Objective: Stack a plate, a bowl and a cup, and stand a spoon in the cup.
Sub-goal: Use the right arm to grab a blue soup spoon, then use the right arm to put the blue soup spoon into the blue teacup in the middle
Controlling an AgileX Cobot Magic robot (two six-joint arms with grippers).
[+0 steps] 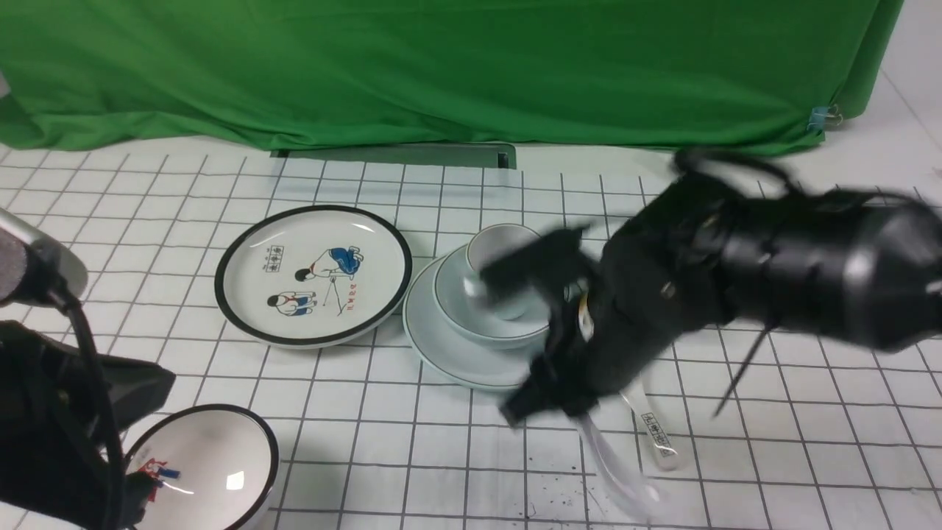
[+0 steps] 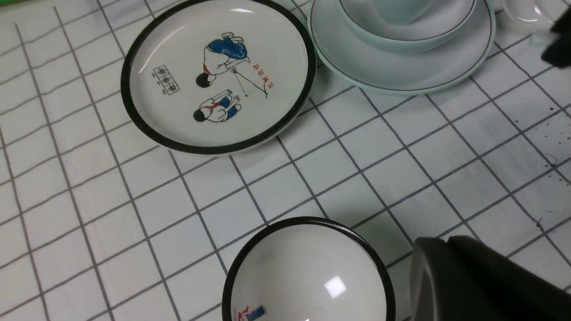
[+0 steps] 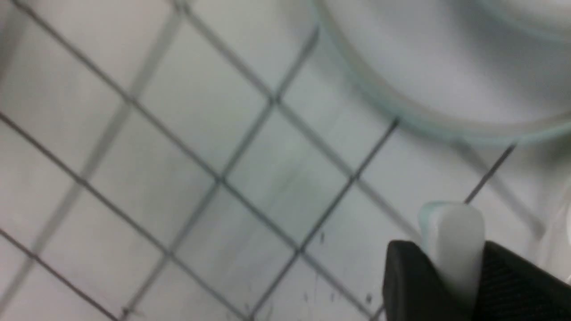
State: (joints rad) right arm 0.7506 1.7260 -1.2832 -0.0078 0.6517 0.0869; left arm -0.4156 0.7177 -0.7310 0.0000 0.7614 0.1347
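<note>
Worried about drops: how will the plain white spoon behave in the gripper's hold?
Likely slippery: the spoon looks smooth, pinched only near its handle end by the right gripper. Probably stiff and brittle, being ceramic-looking.

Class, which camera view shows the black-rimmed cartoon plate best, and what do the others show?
Left wrist view: the cartoon plate is whole, close and sharp. The front view shows it whole but smaller. The right wrist view misses it.

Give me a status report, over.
Right gripper shut on spoon, beside plate. Left gripper by black-rimmed bowl, shut, empty. Cup in bowl on plate. Labelled spoon lies near stack.
</note>
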